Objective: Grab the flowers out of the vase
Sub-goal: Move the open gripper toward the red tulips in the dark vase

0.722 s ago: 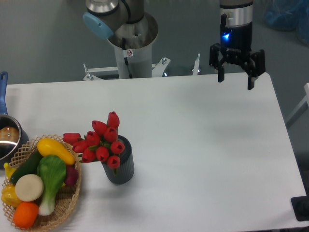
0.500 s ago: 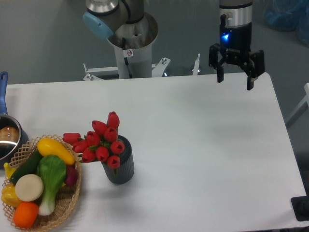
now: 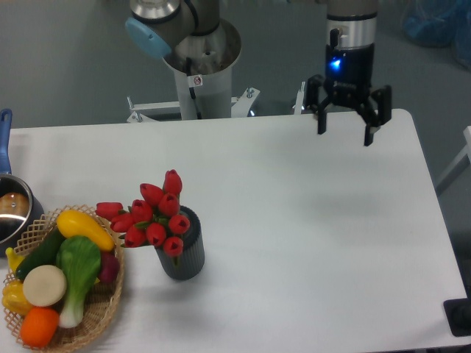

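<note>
Just one fixed camera here — mounted high at the front of the table [image 3: 294, 220], looking down and across toward the arm's base [image 3: 200, 70] at the far edge. It sits back far enough to take in nearly the whole tabletop, though the left side gets cropped — the pot [image 3: 11, 209] is cut off.

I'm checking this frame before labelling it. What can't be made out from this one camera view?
- Flowers: the stems are hidden inside the vase.
- Pot: cut off by the left edge; contents unclear.
- Basket: its bottom is cut off by the lower edge, and its inside is covered by the toy vegetables.
- Gripper: open, but its height above the table cannot be judged.
</note>
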